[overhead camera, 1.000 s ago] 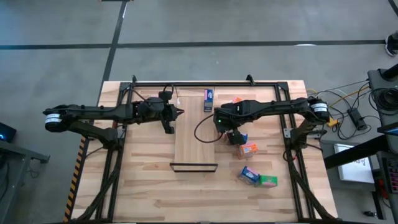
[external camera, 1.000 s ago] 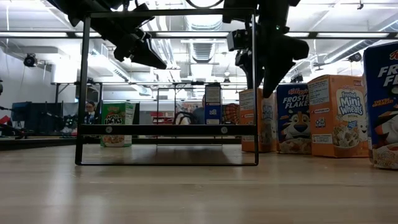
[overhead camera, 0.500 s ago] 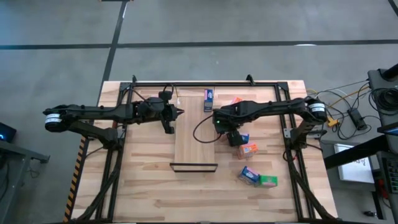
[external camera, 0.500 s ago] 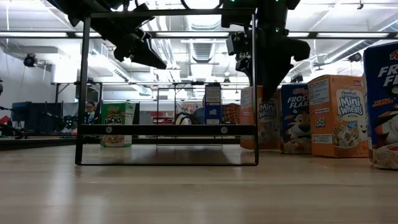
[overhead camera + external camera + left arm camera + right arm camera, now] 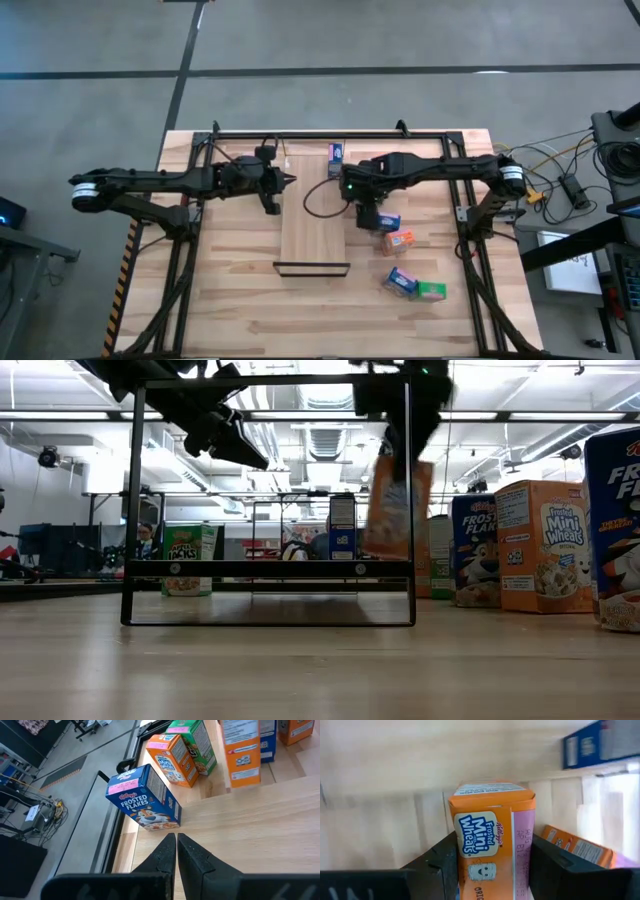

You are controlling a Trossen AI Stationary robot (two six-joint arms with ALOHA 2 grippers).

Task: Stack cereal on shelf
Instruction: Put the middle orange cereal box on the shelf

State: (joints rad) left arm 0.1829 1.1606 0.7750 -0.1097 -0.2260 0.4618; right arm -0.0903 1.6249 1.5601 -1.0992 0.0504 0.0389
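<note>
Nearest the table's front edge, a small blue cardboard cereal box (image 5: 399, 282) and a small green one (image 5: 431, 291) lie touching on the planked wooden tabletop (image 5: 230, 300), right of the shelf. A little farther in, a small orange box (image 5: 400, 240) stands upright, with another blue box (image 5: 389, 222) just beyond it. None of these is placed yet.

The shelf, a long narrow panel of light smooth wood (image 5: 312, 235) with a thin dark metal lip (image 5: 311, 267) at its near end, is bare along its near part. At or just past its far end stands one blue Frosted Flakes box (image 5: 336, 161); whether it rests on the panel cannot be told. Judgement: the task is early, with most boxes still to go.

The right gripper (image 5: 492, 862) has an orange Mini-Wheats box (image 5: 492, 840) clamped between its two dark fingers (image 5: 440, 857), one on each broad side. In the low view this box (image 5: 397, 508) hangs clear of the table, tilted. The right arm reaches in to the shelf's right edge, wrist pointing down.

The left gripper (image 5: 176, 851) has its fingers pressed together on nothing; that arm waits left of the shelf, pointing toward the standing blue box.
</note>
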